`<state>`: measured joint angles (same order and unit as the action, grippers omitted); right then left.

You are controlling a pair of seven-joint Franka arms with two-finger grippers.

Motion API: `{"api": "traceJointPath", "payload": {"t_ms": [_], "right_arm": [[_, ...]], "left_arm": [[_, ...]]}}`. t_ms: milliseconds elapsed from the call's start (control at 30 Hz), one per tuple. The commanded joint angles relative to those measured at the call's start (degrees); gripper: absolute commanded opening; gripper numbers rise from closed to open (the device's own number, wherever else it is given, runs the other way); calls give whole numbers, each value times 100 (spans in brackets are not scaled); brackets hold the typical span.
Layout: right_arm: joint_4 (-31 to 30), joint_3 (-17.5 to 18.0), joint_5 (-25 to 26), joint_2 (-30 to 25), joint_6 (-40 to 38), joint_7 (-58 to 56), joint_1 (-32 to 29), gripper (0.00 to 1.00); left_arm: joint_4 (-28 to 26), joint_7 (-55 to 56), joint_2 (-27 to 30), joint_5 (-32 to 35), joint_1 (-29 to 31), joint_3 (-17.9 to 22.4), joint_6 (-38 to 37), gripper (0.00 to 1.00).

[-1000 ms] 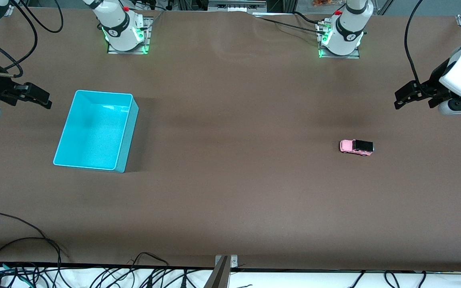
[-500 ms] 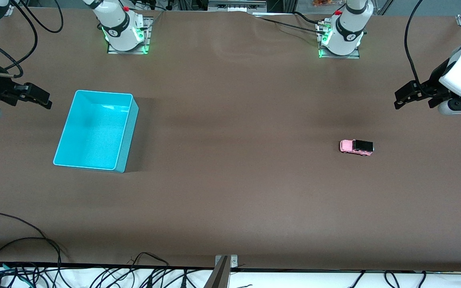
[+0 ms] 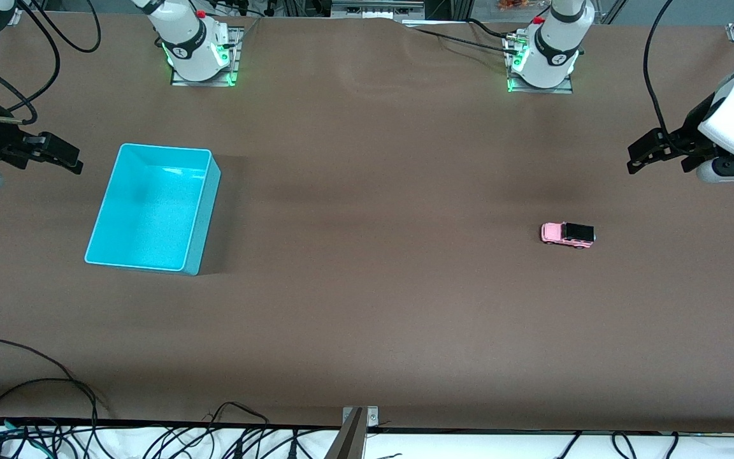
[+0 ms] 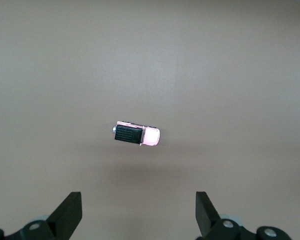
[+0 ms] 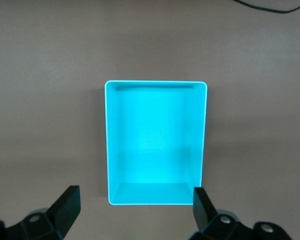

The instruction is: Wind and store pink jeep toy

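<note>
The pink jeep toy [image 3: 568, 234], light pink with a black roof panel, stands on its wheels on the brown table toward the left arm's end. It also shows in the left wrist view [image 4: 137, 135]. My left gripper [image 3: 636, 158] hangs open and empty in the air over the table's edge at that end, apart from the jeep [image 4: 138, 212]. My right gripper [image 3: 67, 158] hangs open and empty over the table's other end, beside the cyan bin [image 3: 150, 210]. The bin is empty in the right wrist view [image 5: 156, 142], with one finger of the open right gripper [image 5: 135, 207] overlapping its near right corner in the picture.
The two arm bases [image 3: 196, 44] [image 3: 544, 54] stand along the table's edge farthest from the camera. Black cables [image 3: 29, 395] lie along the edge nearest the camera, with a metal bracket [image 3: 353, 433] at its middle.
</note>
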<state>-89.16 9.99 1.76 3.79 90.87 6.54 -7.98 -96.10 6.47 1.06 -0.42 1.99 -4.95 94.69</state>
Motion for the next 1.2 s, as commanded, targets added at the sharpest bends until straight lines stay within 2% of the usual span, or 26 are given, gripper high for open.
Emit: {"api": "traceJointPath", "payload": {"t_ms": [0,1167], "right_arm": [[110,12,26,34,-26,-56,-11,100],[110,12,26,34,-26,-56,-37,100]], "left_arm": [[56,-120,25,16,38,-41,-91,100],[152,-102,96,-11,20,-112,-214,100]]}}
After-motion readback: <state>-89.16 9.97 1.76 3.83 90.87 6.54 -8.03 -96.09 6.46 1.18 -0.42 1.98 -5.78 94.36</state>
